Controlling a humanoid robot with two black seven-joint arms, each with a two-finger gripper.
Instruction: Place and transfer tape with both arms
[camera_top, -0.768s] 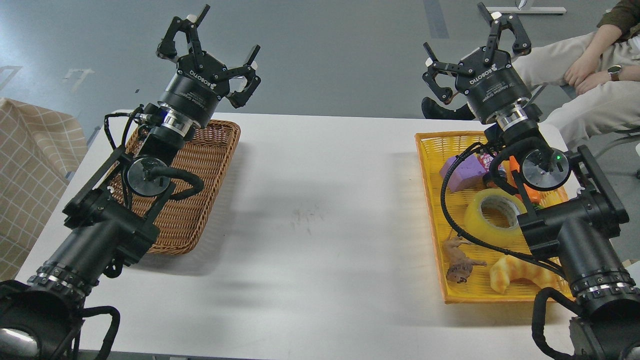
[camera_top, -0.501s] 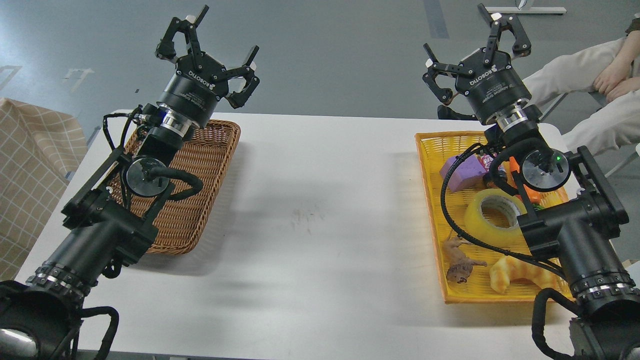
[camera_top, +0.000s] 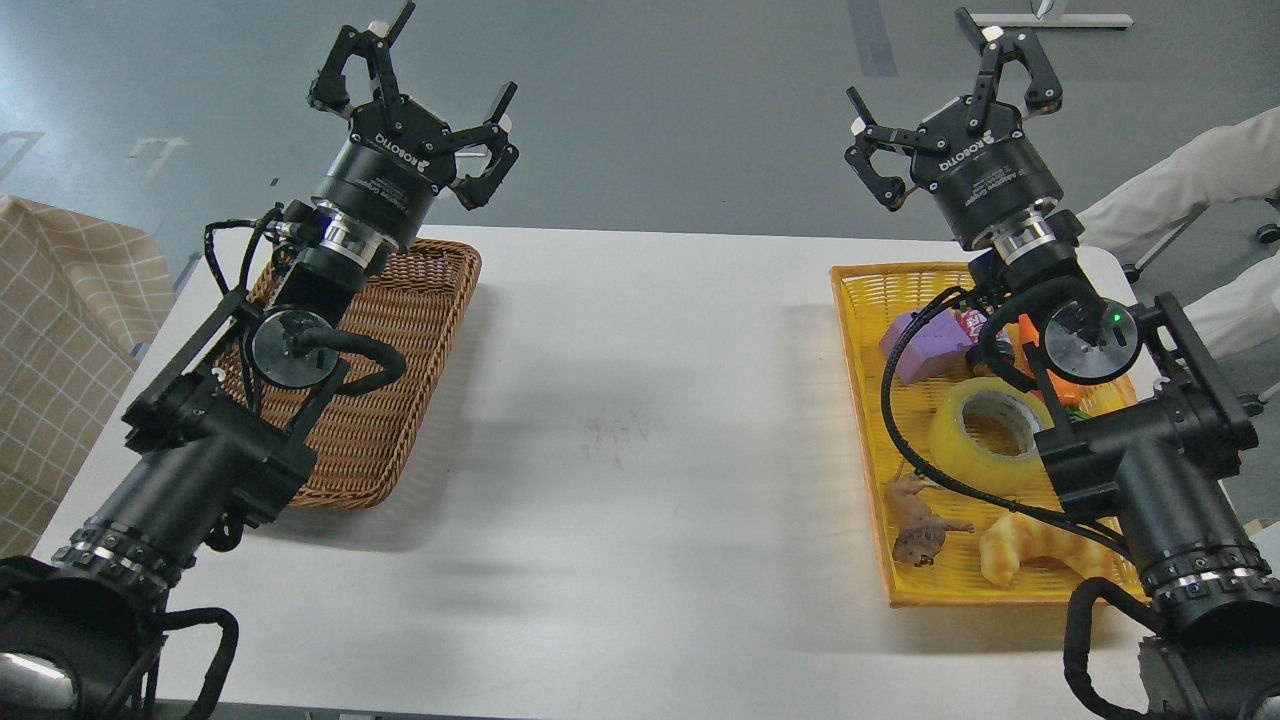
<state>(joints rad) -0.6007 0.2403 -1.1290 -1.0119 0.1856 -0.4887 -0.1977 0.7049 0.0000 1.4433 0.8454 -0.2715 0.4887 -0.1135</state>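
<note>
Black fingers spread wide on both grippers, nothing held: right gripper (camera_top: 945, 95) and left gripper (camera_top: 415, 95) both raised above the far edge of the table (camera_top: 620, 420). Tape (camera_top: 985, 425) lies flat, core hole up, in the yellow basket (camera_top: 860, 400), well below and behind the right gripper, partly tucked under that arm's elbow. Just beside the roll: purple block (camera_top: 920, 350) on the far side, croissant toy (camera_top: 1035, 555) and small brown animal figure (camera_top: 920, 530) on the near side. Brown wicker basket (camera_top: 390, 390) sits under the left arm, likely the drop target. Judgement: pick not started. Right arm should fold back and come straight down, one finger into the core, the other outside the wall; tight clearance to the block and croissant, so keep the approach vertical. Lift clear of the basket rim before moving to centre for handover. Readable text: "ROBOTIQ" on both gripper bodies; the smaller print underneath is too small to read reliably.
</note>
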